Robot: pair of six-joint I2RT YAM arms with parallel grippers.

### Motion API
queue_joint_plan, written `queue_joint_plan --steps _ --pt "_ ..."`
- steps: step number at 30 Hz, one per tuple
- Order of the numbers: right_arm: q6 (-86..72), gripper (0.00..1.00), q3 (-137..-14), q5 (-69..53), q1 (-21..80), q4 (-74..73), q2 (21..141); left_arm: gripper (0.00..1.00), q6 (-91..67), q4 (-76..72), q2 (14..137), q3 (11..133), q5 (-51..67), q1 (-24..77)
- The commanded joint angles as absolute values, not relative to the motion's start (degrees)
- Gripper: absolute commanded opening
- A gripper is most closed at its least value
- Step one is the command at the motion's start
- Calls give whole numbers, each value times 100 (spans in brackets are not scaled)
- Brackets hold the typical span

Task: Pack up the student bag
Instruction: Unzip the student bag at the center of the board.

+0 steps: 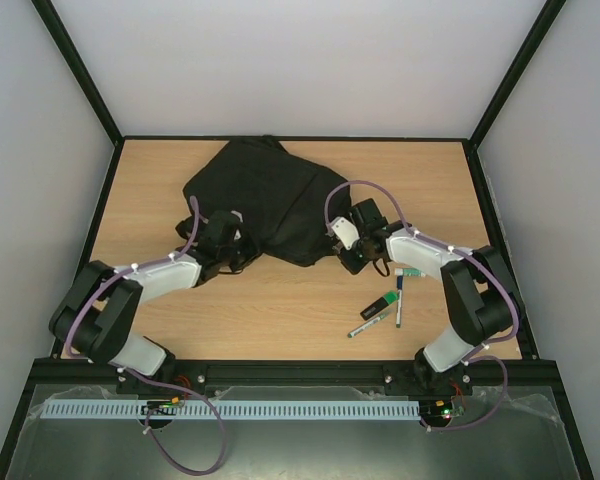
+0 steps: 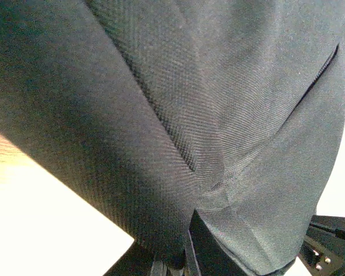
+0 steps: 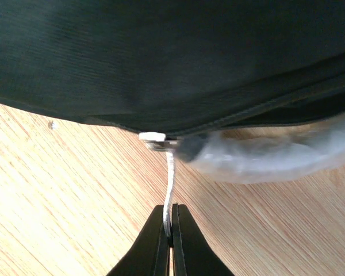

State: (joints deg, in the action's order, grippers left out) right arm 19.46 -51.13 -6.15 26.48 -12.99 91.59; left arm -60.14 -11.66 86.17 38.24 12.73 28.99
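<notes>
The student bag, a large black soft fabric backpack at twelve o'clock, looks limp; left jaws closed on its cloth, right jaws closed on its silver zip pull.

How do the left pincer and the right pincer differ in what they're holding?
The left pincer is shut on a fold of black fabric of the student bag; the right pincer is shut on its thin silver zip pull. The left pincer is at the bag's left near edge, the right pincer at its right. Both are closed on the bag.
</notes>
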Motion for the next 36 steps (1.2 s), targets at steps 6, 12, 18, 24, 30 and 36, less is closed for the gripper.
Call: queue_joint_plan --steps 6,12,18,24,30,36 --pt "2190 1 -5050 -563 2426 -1593 9160 2 -5599 -364 7590 3379 1092 2112" --pt "2120 1 -5400 -1039 2482 -1641 9376 7 -5244 417 6758 3436 906 1672" --pt "2060 1 -5593 -1145 3187 -1619 9457 58 -5314 772 6536 3470 1428 1697" --pt "1814 1 -5584 -1194 4238 -1689 9386 61 -5754 908 6024 3150 1533 2317" --pt "1820 1 -5739 -1201 5029 -1870 9410 70 -5882 1291 5646 3105 1542 2476" --pt "1759 1 -5982 -1375 5061 -1995 9559 71 -6002 1917 5546 3106 1630 2522"
